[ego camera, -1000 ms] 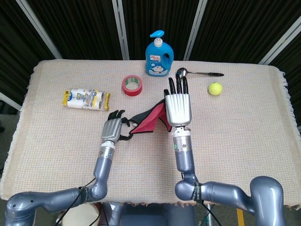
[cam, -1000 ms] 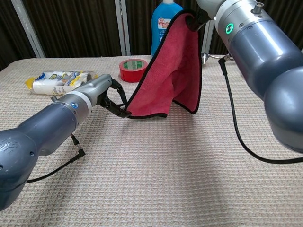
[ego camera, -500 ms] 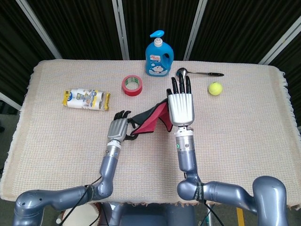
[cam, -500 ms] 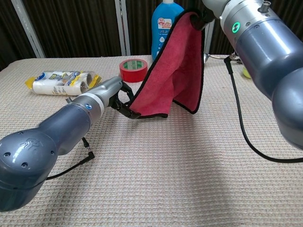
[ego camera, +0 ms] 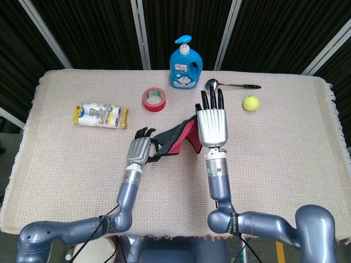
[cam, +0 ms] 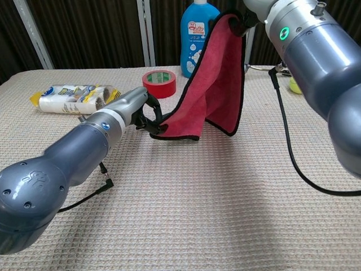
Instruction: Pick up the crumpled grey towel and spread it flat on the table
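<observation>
The towel (ego camera: 174, 138), dark grey on one side and red on the other (cam: 213, 79), hangs in a fold above the table's middle. My right hand (ego camera: 212, 125) holds its top corner high, fingers stretched towards the far edge; in the chest view only the wrist and that pinched corner near the top edge show. My left hand (ego camera: 140, 147) is low at the towel's lower left corner, and its fingers (cam: 151, 114) curl around the black hem there. The towel's bottom edge brushes the tablecloth.
A red tape roll (ego camera: 154, 99) and a blue soap bottle (ego camera: 185, 63) stand behind the towel. A spoon (ego camera: 233, 85) and a yellow ball (ego camera: 251, 102) lie at the far right. A packet of rolls lies at the left.
My left hand has moved right to the towel's lower corner and curled its fingers onto the hem. The right hand has drifted slightly right, still holding the top corner up.
</observation>
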Controlling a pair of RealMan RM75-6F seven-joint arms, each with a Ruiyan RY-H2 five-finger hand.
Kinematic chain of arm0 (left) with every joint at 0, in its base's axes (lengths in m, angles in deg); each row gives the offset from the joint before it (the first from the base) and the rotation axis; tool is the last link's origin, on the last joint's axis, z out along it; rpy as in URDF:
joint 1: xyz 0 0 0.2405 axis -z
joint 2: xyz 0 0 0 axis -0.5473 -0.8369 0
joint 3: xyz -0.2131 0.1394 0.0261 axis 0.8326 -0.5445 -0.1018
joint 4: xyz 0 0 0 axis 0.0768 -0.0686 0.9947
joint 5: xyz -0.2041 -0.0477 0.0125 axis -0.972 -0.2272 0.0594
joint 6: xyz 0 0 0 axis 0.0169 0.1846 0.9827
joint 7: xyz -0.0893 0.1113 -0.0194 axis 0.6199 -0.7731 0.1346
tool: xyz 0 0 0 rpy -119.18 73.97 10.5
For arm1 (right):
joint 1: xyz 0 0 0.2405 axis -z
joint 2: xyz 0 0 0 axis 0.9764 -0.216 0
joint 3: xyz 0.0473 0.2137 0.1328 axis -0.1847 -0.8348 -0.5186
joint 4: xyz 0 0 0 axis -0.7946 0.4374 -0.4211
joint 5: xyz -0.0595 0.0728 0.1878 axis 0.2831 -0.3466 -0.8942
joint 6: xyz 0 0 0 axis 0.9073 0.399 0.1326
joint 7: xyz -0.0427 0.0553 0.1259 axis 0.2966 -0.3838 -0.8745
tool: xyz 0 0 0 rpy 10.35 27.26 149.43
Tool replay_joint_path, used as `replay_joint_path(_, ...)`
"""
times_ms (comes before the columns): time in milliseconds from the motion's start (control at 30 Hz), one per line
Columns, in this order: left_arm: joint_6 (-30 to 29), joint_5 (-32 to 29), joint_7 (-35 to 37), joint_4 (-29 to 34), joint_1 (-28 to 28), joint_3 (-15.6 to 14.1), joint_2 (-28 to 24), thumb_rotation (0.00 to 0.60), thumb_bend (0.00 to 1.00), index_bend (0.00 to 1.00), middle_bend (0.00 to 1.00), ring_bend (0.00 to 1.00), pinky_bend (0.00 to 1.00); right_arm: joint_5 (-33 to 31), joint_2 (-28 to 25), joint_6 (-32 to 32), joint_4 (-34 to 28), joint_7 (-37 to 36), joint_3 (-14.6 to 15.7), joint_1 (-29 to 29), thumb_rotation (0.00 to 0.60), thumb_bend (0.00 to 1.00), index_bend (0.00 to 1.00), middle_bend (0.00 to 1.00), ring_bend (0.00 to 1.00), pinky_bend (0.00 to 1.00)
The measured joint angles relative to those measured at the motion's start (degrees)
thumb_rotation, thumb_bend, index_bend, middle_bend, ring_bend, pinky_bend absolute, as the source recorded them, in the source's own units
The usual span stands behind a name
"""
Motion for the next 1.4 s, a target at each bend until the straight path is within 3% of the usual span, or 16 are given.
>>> replay_joint_path(400,-1.70,2.01,-0.97,6.20,-1.72,-0.16,-7.11,0.600,0.37,0.66,0.13,0.00,0.02,-0.92,-2.61,-1.10,-3.72,0.24,-0.04,1.68,0.600,0.56,0.61,0.23,0.08,0.11)
replay_joint_path(833,-2.96,2.49,-6.98,16.19,0.37,4.59,-18.63,0.600,0.37,0.67,0.13,0.00,0.02,-2.91,-6.18,-0.55,-7.84,-2.26,0.20,4.18,0.600,0.56,0.61,0.23,0.08,0.11)
replay_joint_path(1400,-3.36,-2.52,-11.53,18.56,6.67,8.57,-23.31,0.600,0.37,0.67,0.13,0.00,0.02,-6.61,-8.92,1.77,-7.38,-4.66,-3.58,2.96,0.600,0.56,0.61,0.23,0.08,0.11)
